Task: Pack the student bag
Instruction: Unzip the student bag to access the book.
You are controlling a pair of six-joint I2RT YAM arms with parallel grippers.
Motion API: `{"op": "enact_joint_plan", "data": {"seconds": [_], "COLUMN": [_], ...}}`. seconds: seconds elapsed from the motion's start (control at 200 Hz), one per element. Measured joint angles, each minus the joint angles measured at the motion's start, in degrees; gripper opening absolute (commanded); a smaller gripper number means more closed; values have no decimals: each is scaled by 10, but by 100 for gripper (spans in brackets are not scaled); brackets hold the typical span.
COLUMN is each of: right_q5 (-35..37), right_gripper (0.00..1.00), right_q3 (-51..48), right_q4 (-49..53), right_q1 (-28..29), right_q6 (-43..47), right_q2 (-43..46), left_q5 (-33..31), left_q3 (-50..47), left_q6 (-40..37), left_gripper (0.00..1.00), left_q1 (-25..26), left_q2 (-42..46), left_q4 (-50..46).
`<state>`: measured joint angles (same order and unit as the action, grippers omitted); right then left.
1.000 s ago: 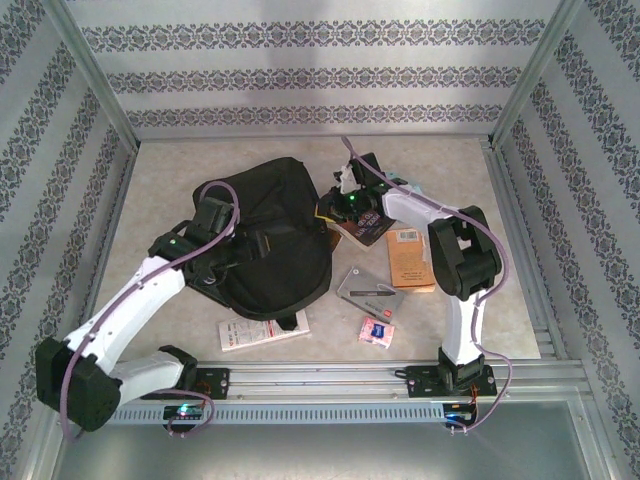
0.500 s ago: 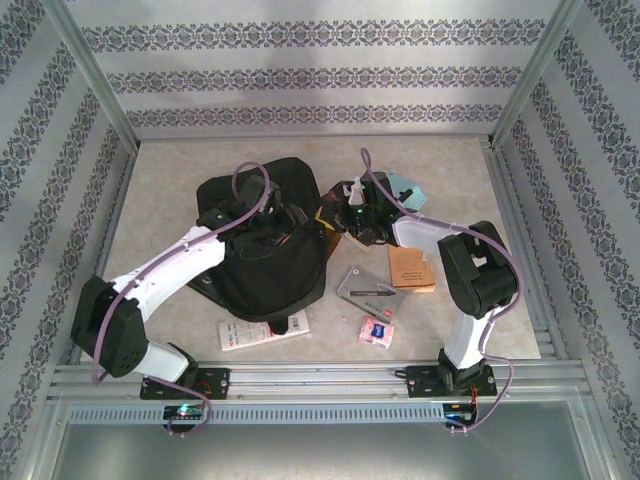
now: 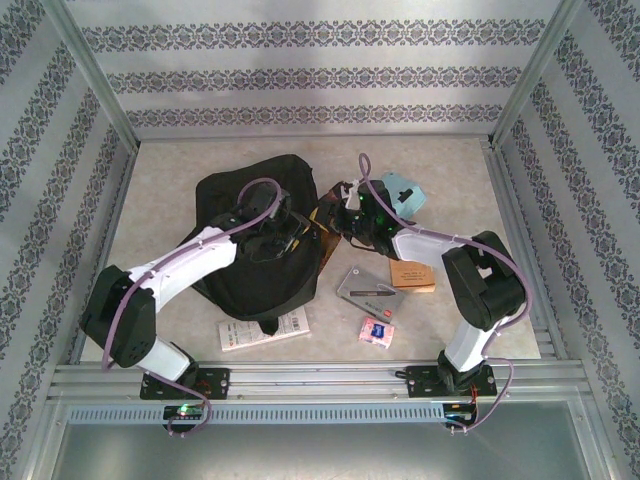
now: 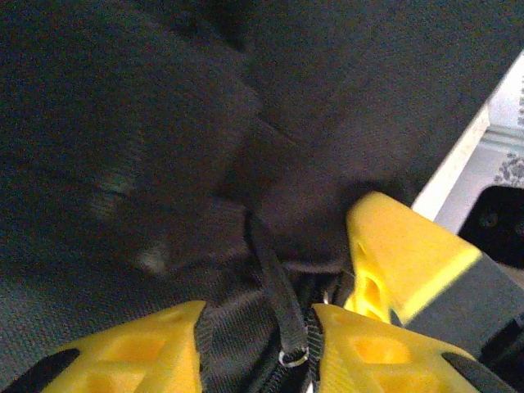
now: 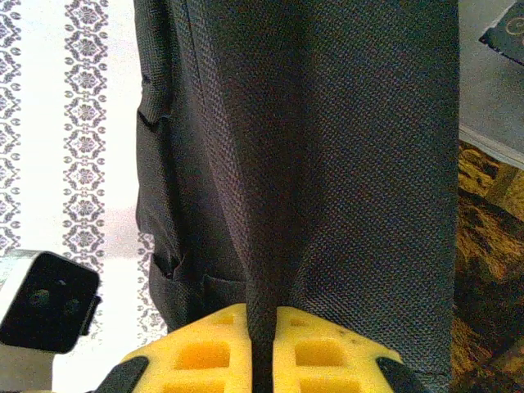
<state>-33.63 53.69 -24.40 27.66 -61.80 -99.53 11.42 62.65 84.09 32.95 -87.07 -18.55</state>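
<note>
The pale stone-patterned table (image 3: 170, 190) takes up the middle of the top view; on it, left of centre, lies the student bag (image 3: 280, 275), black and slumped, its right edge bunched up toward the centre of the frame; the left arm (image 3: 180, 265) slants up from the lower left across the bag, and the right arm (image 3: 480, 290) bends in from the lower right.

The left gripper (image 3: 288, 228) sits on the bag's upper right part; in the left wrist view its yellow jaws stand partway closed with black fabric and a thin strap between them, and I cannot tell whether they truly grip.

The right gripper (image 3: 343, 215) meets the bag's right edge; in the right wrist view its jaws are pinched together on a fold of the bag's weave (image 5: 327, 164).

Right of the bag lie a grey case (image 3: 368, 290) and an orange-brown book (image 3: 414, 276); a white booklet (image 3: 255, 333) pokes out below the bag; a small pink packet (image 3: 377, 331) lies lower centre.
</note>
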Motion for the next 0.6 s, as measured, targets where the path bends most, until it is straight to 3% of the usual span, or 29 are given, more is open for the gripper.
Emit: {"op": "enact_joint_plan", "data": {"seconds": [0.48,0.605], "right_q5": [28,34], "right_gripper": [0,0], "right_q3": [-17,-20], "right_q4": [-33,-33], "right_q1": [19,19], "right_q6": [-11,-10], "right_q2": [5,5], "left_q5": [-11,-10], "left_q3": [-24,-24], "left_q6": [47,49], "left_gripper": [33,22], "left_q1": [0,0], "left_q2": [-30,-35], "left_q4": [89,98]}}
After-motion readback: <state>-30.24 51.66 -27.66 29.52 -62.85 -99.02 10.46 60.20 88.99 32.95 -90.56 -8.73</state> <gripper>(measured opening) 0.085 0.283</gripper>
